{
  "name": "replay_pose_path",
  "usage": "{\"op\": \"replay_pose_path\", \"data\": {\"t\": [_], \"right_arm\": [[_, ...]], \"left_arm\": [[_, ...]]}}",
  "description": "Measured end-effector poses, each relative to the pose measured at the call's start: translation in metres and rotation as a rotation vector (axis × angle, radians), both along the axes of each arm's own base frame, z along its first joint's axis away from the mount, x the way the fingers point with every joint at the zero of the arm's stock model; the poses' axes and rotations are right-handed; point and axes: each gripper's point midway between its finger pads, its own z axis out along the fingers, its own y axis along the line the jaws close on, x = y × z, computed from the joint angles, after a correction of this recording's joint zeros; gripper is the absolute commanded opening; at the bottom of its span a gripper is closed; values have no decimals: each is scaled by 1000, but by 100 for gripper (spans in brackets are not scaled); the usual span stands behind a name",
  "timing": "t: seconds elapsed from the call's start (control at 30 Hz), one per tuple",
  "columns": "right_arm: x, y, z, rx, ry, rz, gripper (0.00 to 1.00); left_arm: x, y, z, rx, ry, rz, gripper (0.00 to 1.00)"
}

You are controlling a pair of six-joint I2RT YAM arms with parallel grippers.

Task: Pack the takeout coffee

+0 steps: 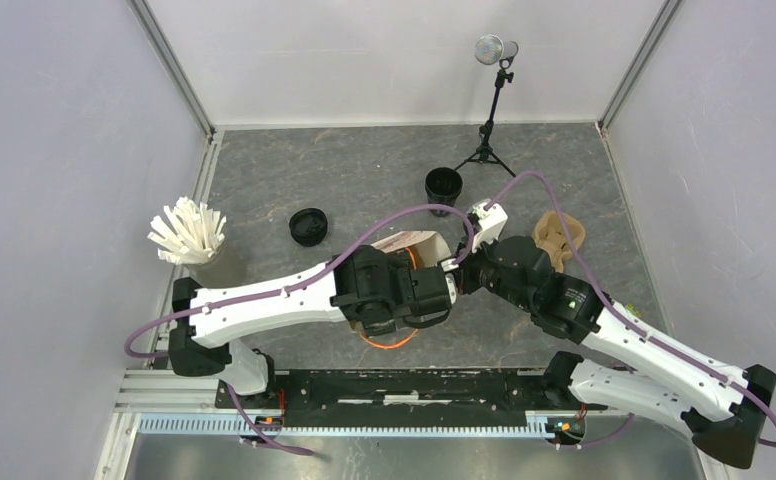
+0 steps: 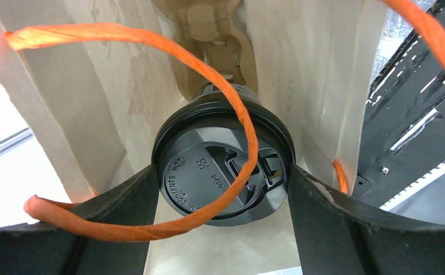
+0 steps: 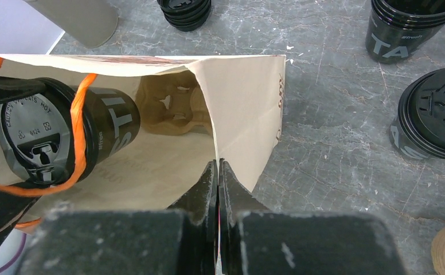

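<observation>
the left gripper (image 2: pixel 223 177) has its fingers spread wide and clamped on both sides of a lidded cup (image 2: pixel 226 172), touching the rim of the lid. the cup is just inside the mouth of the paper bag (image 3: pixel 243 97), lid facing outward, with one orange handle (image 2: pixel 151 43) looped across the lid. the right gripper (image 3: pixel 217 166) has its fingers pressed together, pinching the bag's open edge at the fold.

lidded cups, counted: two, one in the bag and a second lidded cup (image 3: pixel 435 112) upright on the table to the bag's right. on the table behind the bag are one stack of lids (image 1: pixel 308 226) and, to its right, one stack of open cups (image 1: pixel 443 186). pulp carriers: two. one carrier (image 3: pixel 171 106) sits deep in the bag behind the held cup. a second carrier (image 1: pixel 561 235) lies on the table at the right.
</observation>
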Motion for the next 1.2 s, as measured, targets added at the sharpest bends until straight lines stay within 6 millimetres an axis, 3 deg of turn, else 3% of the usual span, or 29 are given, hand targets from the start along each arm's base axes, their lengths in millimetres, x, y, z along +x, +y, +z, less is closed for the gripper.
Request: {"op": "replay_pose_path", "data": {"t": [0.33, 0.5, 0.67, 0.73, 0.87, 1.0, 1.2], "right_arm": [[-2, -2, 0, 15, -6, -1, 0], [-6, -5, -1, 45, 8, -12, 16], [-11, -11, -8, 63, 22, -21, 4], [-12, -11, -11, 70, 28, -24, 3], [-16, -9, -17, 110, 45, -15, 9], [-21, -1, -18, 134, 70, 7, 25], [-16, 1, -10, 92, 61, -4, 23]], "left_arm": [[3, -6, -7, -11, -15, 7, 54], [6, -2, -20, 19, -33, 24, 54], [7, 4, -30, 51, -43, 34, 54], [8, 4, -31, 45, -50, 35, 54], [8, 9, -37, 40, -61, 37, 53], [10, 12, -41, 35, -79, 40, 53], [13, 8, -44, 16, -92, 42, 53]]}}
